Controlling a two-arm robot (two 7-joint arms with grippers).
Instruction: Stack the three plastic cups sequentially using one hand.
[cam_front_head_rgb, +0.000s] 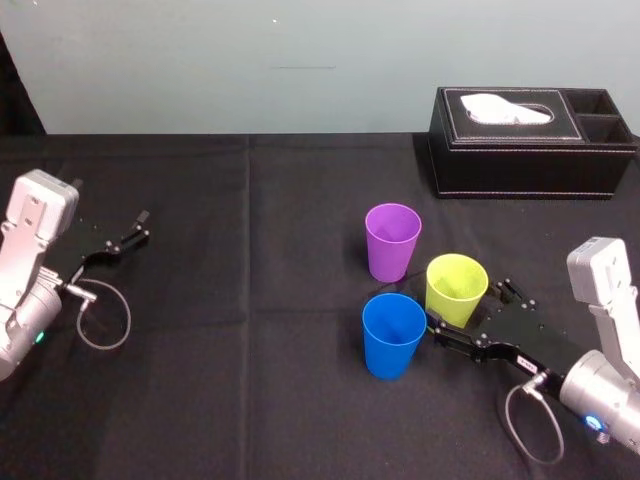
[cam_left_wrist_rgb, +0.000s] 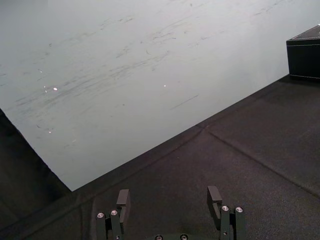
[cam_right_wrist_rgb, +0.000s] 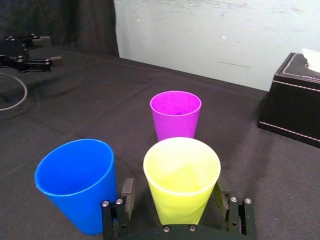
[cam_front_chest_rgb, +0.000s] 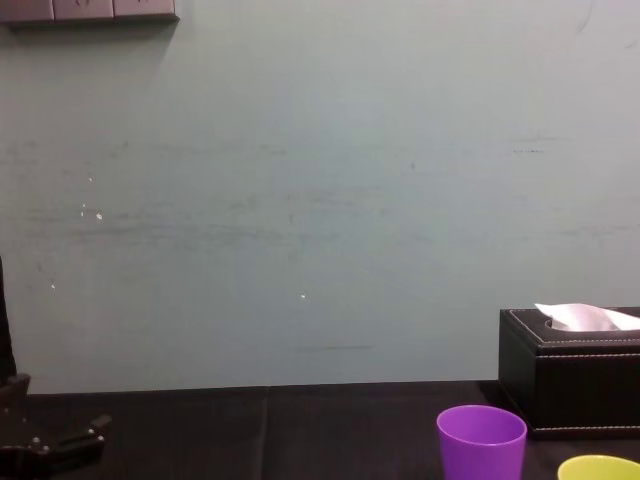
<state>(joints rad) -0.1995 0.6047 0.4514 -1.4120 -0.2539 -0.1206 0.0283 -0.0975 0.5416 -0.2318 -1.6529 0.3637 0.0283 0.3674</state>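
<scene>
While the right gripper (cam_front_head_rgb: 474, 312) straddles the yellow-green cup (cam_front_head_rgb: 456, 288) low down with fingers spread wide, that cup stands upright on the counter (cam_front_head_rgb: 250, 360) | blue cup (cam_front_head_rgb: 393, 335) upright just beside it, leftward | purple cup (cam_front_head_rgb: 392, 240) upright behind both | left gripper (cam_front_head_rgb: 125, 240) parked far left, fingers apart.
</scene>
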